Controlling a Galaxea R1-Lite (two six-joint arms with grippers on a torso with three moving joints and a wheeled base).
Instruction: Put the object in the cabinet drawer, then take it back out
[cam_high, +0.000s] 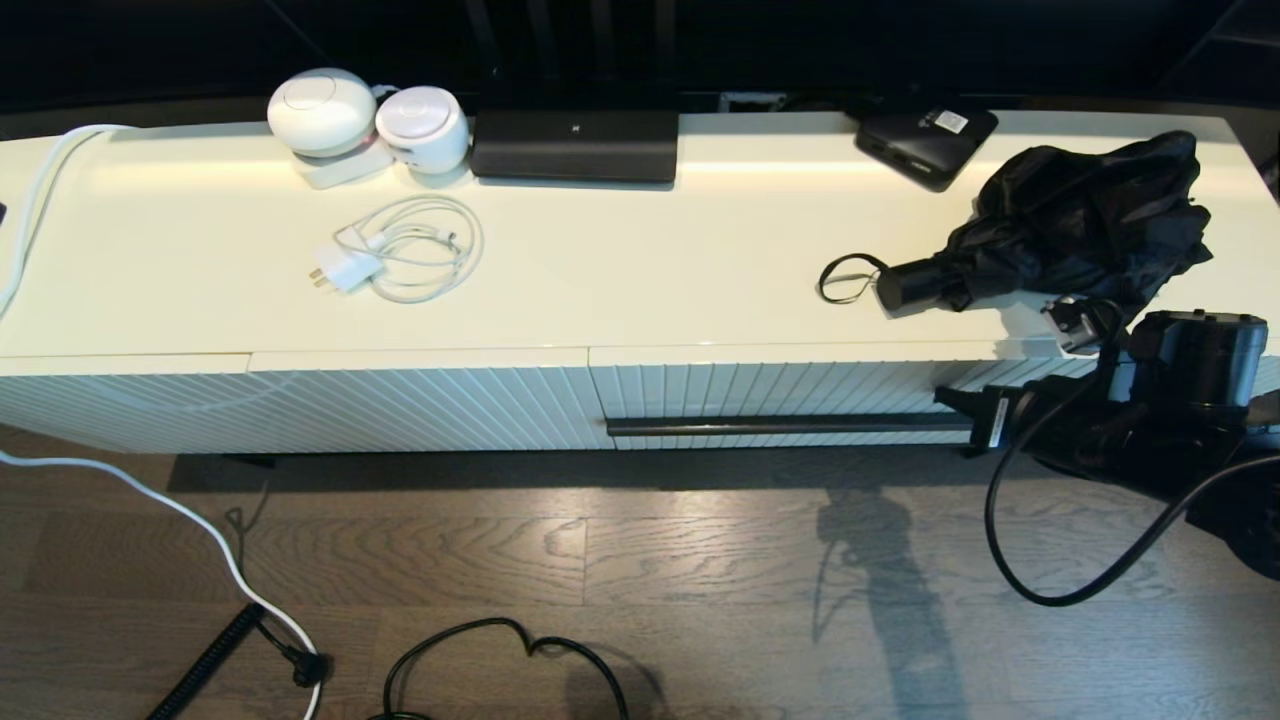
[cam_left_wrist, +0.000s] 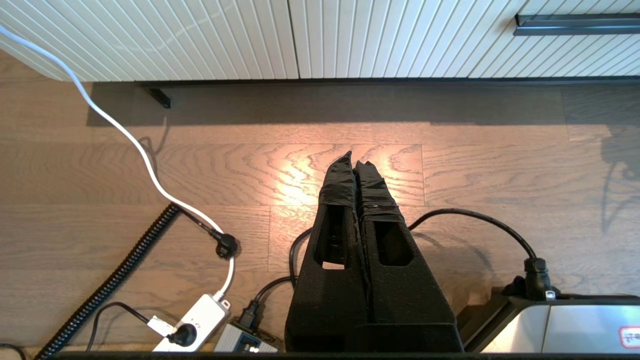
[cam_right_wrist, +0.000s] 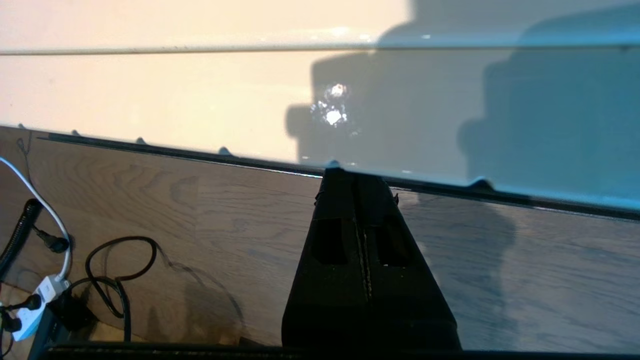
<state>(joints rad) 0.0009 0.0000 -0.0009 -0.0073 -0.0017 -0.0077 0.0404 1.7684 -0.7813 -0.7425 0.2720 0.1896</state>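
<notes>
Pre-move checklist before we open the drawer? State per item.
1. Cabinet drawer open: not ok, its front looks level with the neighbouring panel.
2. Right gripper at the bar handle: ok, tips partway along it.
3. Grip on the handle: not ok, the fingers are shut together, not around the bar.
4. Umbrella reachable: ok, lying on the cabinet top, right end.
5. Left gripper clear: ok, shut, high over the floor.
6. Black cable snag: cannot tell.

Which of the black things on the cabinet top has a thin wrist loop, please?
The folding umbrella at the robot's right end has it: loose bunched fabric, a short cylindrical handle and the loop. The flat box bears a white label; the wide device is a plain rectangle.
</notes>
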